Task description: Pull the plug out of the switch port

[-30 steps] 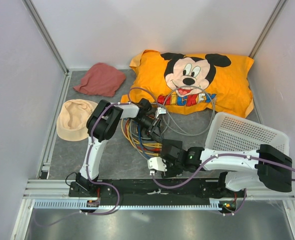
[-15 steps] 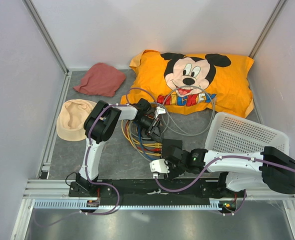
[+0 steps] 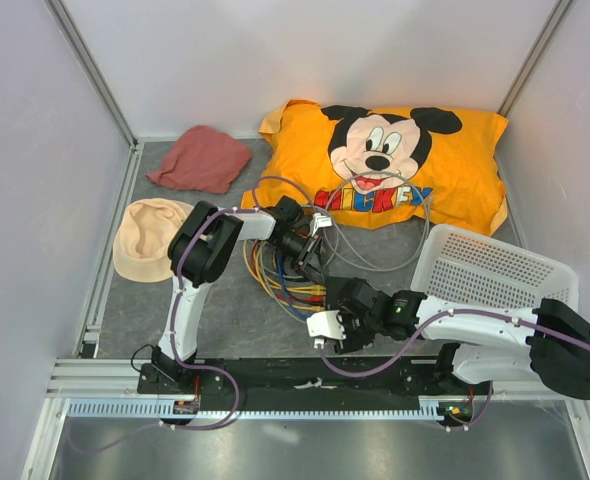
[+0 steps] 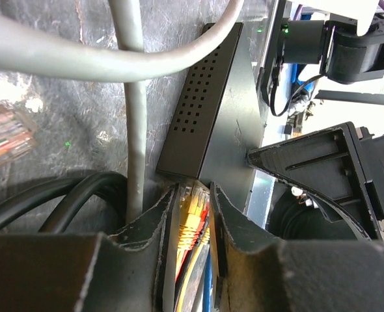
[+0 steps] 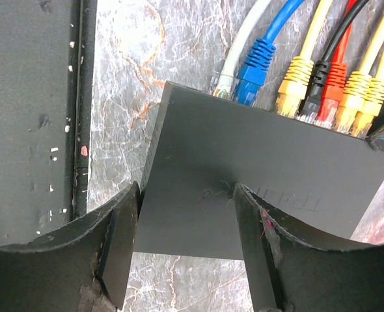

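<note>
The switch [image 5: 257, 162] is a flat black box on the grey table, with a row of plugs in its left edge: white, blue [image 5: 254, 68], yellow [image 5: 295, 88], red [image 5: 332, 91] and more yellow. My right gripper [image 5: 187, 195] is open and straddles the switch's near right corner, one finger [image 5: 117, 240] at its side edge and the other over its top. In the left wrist view, my left gripper [image 4: 192, 192] is shut on a yellow plug [image 4: 191, 211] at the switch [image 4: 211, 97] port, with red, blue and yellow cables seen beyond the jaws. In the top view the left gripper [image 3: 310, 262] and right gripper [image 3: 343, 298] are both at the switch.
An orange Mickey pillow [image 3: 445, 150] lies at the back and a white mesh basket [image 3: 495, 270] at the right. A red cloth [image 3: 203, 158] and a beige cloth [image 3: 150, 235] lie at the left. Grey cable loops [image 3: 375, 250] cross the middle.
My right arm has shifted a little to the right while its gripper stays at the switch. My left gripper has barely moved.
</note>
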You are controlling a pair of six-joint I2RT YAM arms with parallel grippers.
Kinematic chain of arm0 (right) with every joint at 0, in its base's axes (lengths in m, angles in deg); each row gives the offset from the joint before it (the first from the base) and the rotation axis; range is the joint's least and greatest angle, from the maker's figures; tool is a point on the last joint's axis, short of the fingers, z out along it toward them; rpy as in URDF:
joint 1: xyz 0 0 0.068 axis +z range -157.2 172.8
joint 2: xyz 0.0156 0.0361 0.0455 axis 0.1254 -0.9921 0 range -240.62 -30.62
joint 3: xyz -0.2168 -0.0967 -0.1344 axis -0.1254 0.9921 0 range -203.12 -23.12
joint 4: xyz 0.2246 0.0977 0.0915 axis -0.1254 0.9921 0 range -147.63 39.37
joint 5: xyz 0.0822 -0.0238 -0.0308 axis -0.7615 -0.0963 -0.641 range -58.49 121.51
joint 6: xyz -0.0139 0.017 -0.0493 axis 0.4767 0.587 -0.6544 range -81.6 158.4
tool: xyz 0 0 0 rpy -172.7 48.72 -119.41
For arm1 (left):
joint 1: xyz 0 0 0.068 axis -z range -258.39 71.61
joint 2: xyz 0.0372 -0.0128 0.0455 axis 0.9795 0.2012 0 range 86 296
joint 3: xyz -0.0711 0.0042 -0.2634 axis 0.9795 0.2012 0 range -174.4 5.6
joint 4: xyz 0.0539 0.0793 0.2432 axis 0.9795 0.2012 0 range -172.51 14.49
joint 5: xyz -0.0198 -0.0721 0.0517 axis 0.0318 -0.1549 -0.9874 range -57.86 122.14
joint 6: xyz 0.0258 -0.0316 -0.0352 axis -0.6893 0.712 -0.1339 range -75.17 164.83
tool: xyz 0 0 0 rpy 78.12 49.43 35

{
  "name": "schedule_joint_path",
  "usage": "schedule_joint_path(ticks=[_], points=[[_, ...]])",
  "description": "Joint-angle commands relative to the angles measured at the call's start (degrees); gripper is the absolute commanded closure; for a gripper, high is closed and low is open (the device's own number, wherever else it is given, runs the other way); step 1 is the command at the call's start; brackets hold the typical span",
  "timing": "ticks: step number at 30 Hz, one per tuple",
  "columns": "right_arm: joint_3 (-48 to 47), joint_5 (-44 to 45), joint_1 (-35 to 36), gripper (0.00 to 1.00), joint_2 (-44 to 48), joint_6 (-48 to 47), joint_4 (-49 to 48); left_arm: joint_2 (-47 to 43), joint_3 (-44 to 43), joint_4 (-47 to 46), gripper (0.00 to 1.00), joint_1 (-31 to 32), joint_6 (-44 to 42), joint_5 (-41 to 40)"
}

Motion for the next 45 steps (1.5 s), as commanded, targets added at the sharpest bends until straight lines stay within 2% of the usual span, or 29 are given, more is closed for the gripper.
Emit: schedule_joint_path(ticks=[1,4,8,11,15,22,32,34,37,38,39,40,43,45], points=[[0.13,0.99,-1.99,0.33,-3.68,-1.65,7.23,5.74,0.58,1.26,0.71,2.86,-5.72,-13.68],[-1.54,1.07,-2.08,0.34,-6.05,-1.38,7.32,6.45,-0.57,3.63,0.70,2.86,-9.85,-12.36],[-3.21,1.51,-2.08,0.33,-8.17,-0.51,6.97,6.62,-2.15,8.28,0.69,2.86,-20.72,-10.87],[-3.39,1.43,-2.16,0.33,-8.09,0.02,6.80,7.59,-4.61,12.06,0.66,2.25,-23.12,-7.89],[-3.21,1.25,-2.78,0.33,-6.94,0.55,6.97,9.43,-8.39,17.16,0.61,2.07,-23.05,-5.86],[-2.95,1.07,-4.27,0.32,-5.36,0.55,7.67,11.19,-7.43,17.87,0.60,1.28,-19.18,-7.44],[-2.07,0.98,-4.36,0.32,-4.74,0.47,7.67,12.69,-8.13,17.78,0.87,0.67,-18.39,-6.74],[-2.07,1.25,-4.54,0.32,-4.92,0.38,7.59,12.78,-7.96,17.70,0.88,0.67,-18.39,-6.65],[-1.81,1.77,-5.15,0.32,-5.27,0.72,7.06,12.43,-7.52,18.57,0.79,0.67,-19.00,-4.63],[-1.81,1.78,-5.41,0.32,-5.45,0.99,7.06,12.60,-7.52,19.01,0.79,0.67,-19.70,-3.23],[-1.81,1.60,-5.76,0.32,-5.45,1.16,6.89,12.60,-7.52,19.19,0.80,0.75,-19.88,-3.05],[-1.90,1.60,-5.85,0.32,-5.45,1.34,6.80,12.86,-7.52,19.28,0.87,0.84,-19.79,-3.22],[-1.90,1.60,-5.85,0.32,-5.36,1.08,6.71,14.26,-8.22,19.36,0.97,1.28,-18.04,-6.37],[-1.46,1.86,-5.94,0.32,-5.10,0.64,6.97,15.14,-9.01,19.36,0.98,1.37,-17.51,-7.09]])
